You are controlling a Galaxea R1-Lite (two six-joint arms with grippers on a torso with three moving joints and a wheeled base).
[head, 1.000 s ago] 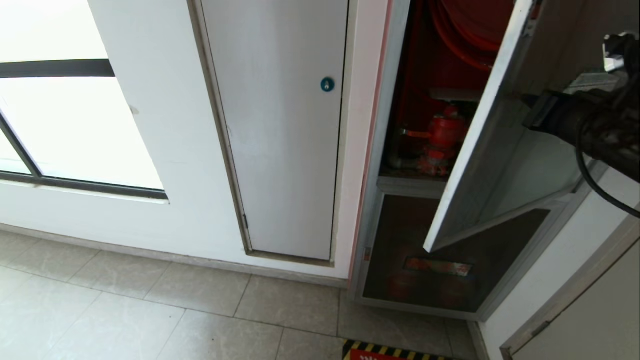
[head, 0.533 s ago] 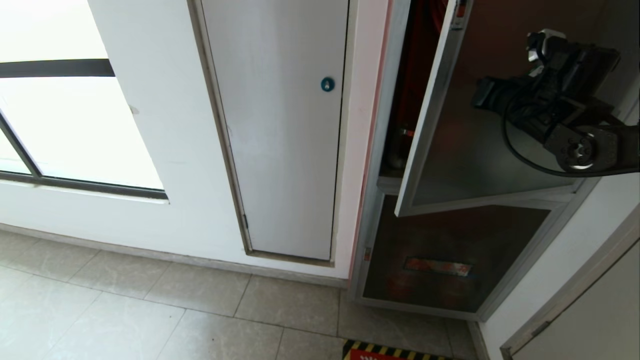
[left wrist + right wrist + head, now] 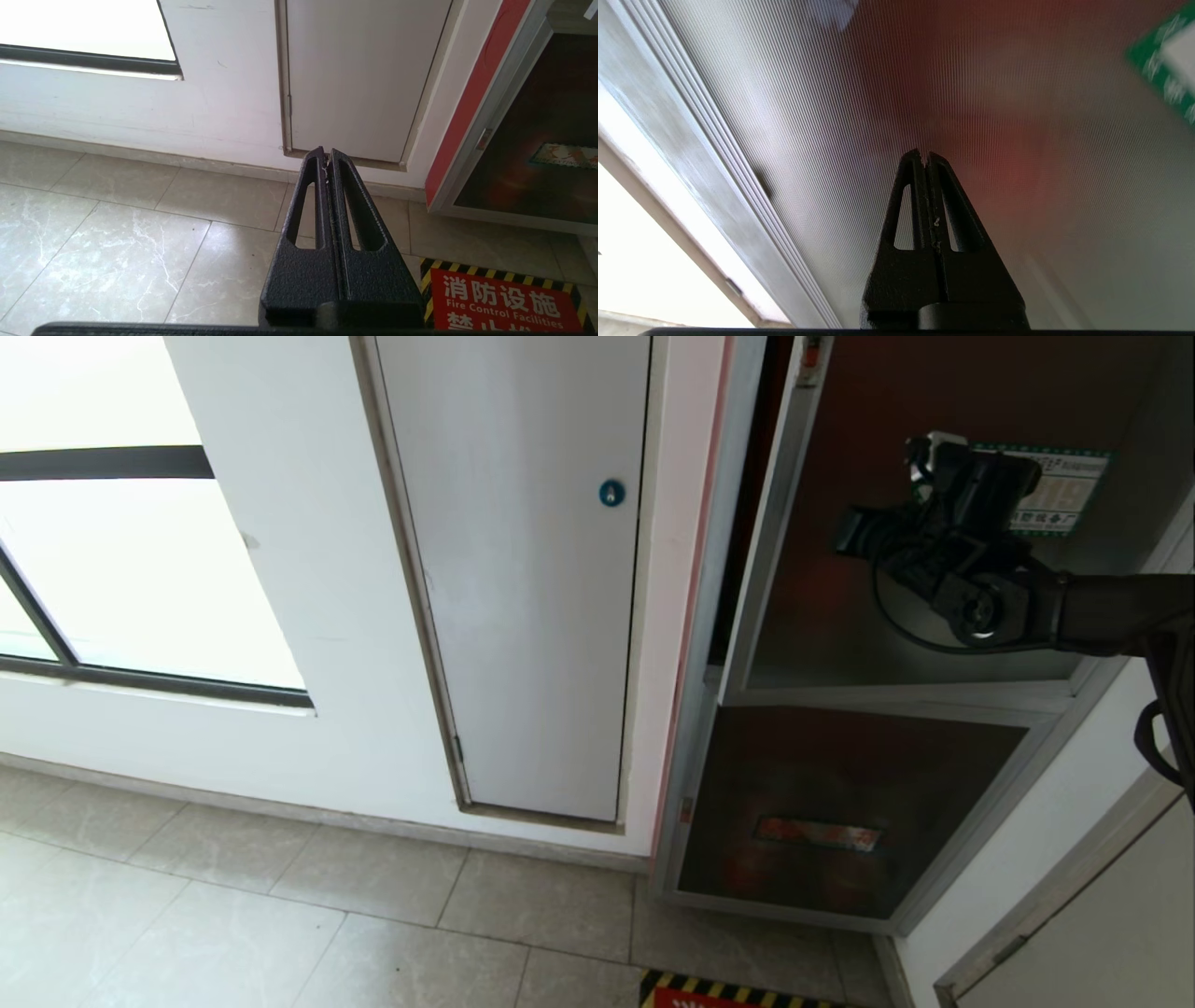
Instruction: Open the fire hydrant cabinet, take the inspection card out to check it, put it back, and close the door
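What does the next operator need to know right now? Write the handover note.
Right gripper: shut, empty, tips against the dark glass of the door.
Left gripper: shut, empty, parked low over the floor tiles, pointing at the foot of the white panel.
Door: nearly shut, with a narrow gap left at its latch edge beside the fire hydrant cabinet frame.
Inspection card: not in view, and neither gripper holds it.
Done: cannot confirm from here that the card was checked and put back.
Left: press the door fully home until it latches, then pull the right arm away.
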